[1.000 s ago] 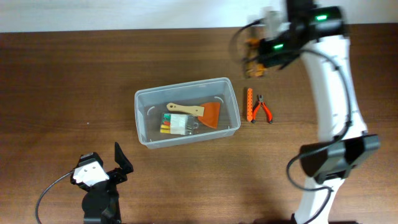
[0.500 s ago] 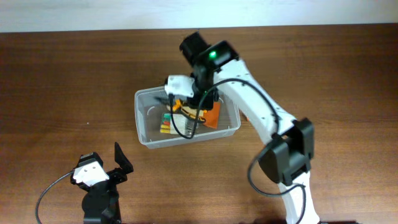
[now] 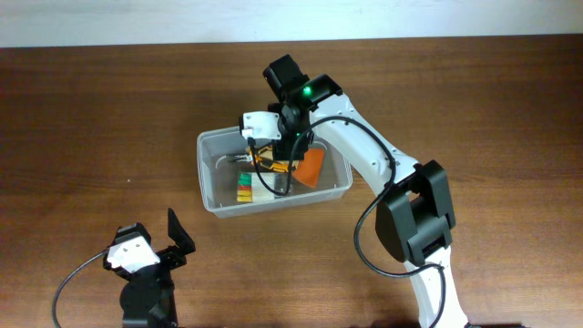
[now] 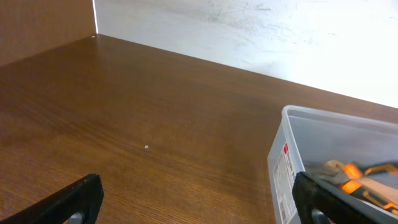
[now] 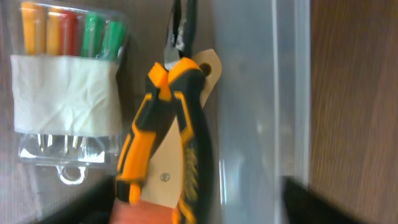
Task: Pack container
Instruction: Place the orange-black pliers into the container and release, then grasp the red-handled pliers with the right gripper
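Note:
The container (image 3: 211, 173), a clear plastic bin, stands mid-table. Inside it lie an orange scraper (image 3: 312, 167) with a wooden handle (image 5: 168, 180), a small clear box of coloured bits (image 5: 68, 93), and orange-and-black pliers (image 5: 165, 124) resting across that handle. My right gripper (image 3: 273, 150) hangs over the bin's back half. It is open, its fingers (image 5: 311, 199) wide apart on either side of the pliers and not touching them. My left gripper (image 3: 157, 232) stands open near the table's front left, nothing between its fingers (image 4: 74, 202). The container's wall (image 4: 292, 149) shows at its right.
The right arm (image 3: 364, 155) stretches from the front right across the table beside the bin's right end. A pale wall (image 4: 249, 31) runs along the table's far edge. Bare brown wood (image 3: 91, 109) lies left of the bin.
The right arm swung from the back right to above the bin with the pliers, then its jaws opened. The pliers now lie in the bin. The left arm has not moved.

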Controlling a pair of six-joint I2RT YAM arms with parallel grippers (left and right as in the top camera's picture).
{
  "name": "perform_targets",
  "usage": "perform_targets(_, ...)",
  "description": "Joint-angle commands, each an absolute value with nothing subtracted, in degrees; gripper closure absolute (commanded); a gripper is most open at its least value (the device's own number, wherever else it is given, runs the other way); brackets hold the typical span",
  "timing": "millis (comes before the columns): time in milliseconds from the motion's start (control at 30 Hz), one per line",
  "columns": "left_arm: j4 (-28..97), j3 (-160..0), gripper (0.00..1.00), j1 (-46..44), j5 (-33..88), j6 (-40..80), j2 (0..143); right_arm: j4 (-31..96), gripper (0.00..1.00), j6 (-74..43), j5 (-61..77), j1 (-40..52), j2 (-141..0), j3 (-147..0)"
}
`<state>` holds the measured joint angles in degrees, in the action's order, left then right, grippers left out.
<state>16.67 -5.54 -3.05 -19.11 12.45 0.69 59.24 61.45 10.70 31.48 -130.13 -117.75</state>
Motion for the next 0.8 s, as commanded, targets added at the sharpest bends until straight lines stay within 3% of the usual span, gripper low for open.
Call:
perform_targets(0,16.71,-5.32,0.01,-3.27,-19.31,11.94,0.56,61.32,0.01,52.40,7.40,31.09,-126.06,-123.79)
perform_targets(167,16.71,-5.32,0.01,-3.27,-19.33,11.94,0.56,72.03,0.01,33.98,6.50,30.68,-121.86,-135.09)
perform_targets(333,16.71,-5.32,0.01,-3.27,-19.33,11.94,0.56,77.56,0.01,26.17,4.75,26.46,-115.68,-142.08)
perform_targets(667,16.71,-5.32,0.01,-3.27,-19.33,11.94,0.56,77.78,0.02,-4.03,4.71,2.09,-115.09,-133.01)
perform_targets(767,16.71,-5.32,0.01,-3.27,-19.33,11.94,0.56,77.14,0.12,-7.46,5.39,-1.85,-116.27,-123.96)
